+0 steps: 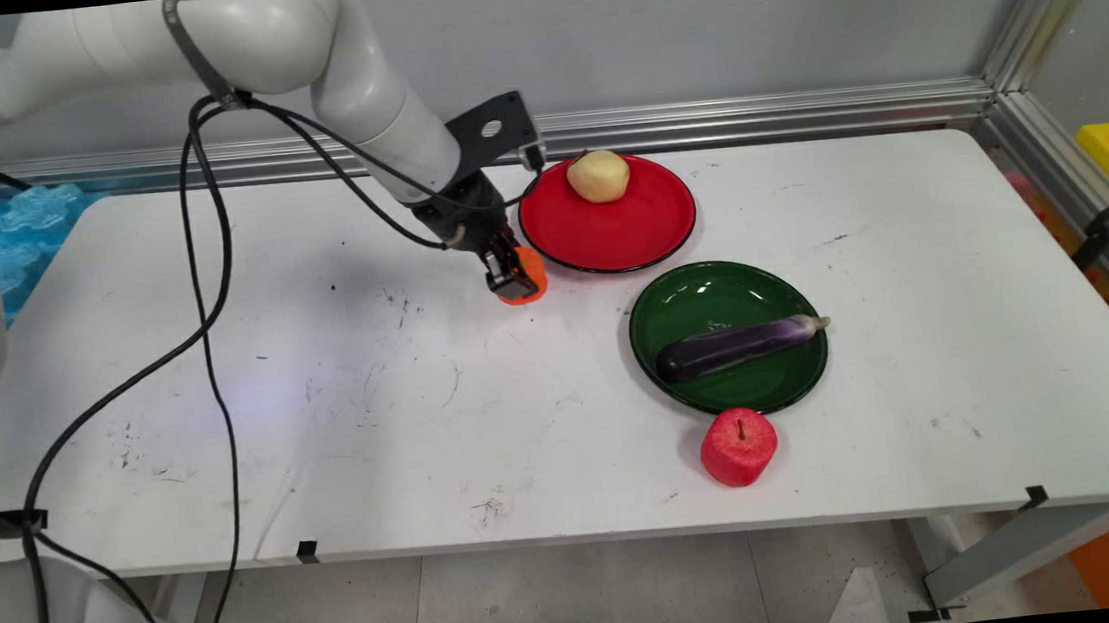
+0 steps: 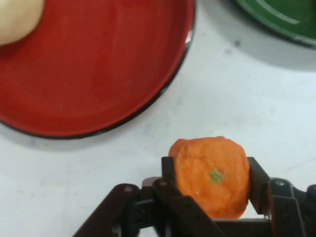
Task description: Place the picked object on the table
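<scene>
the black two-finger gripper (image 2: pixel 211 180) is clamped on the round orange foam fruit (image 1: pixel 523 276), low over the white table (image 1: pixel 321 392), just beside the glossy red plate (image 1: pixel 618 231); i'd lift it straight and slowly, keeping that squeeze even so the soft fruit doesn't slip; mind the plate's rim.

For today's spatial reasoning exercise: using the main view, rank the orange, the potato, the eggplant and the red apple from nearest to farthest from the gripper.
1. Orange, between the fingers of the gripper.
2. Potato, on the red plate, toward the wall.
3. Eggplant, on the green plate.
4. Red apple, by the table's near edge.
</scene>
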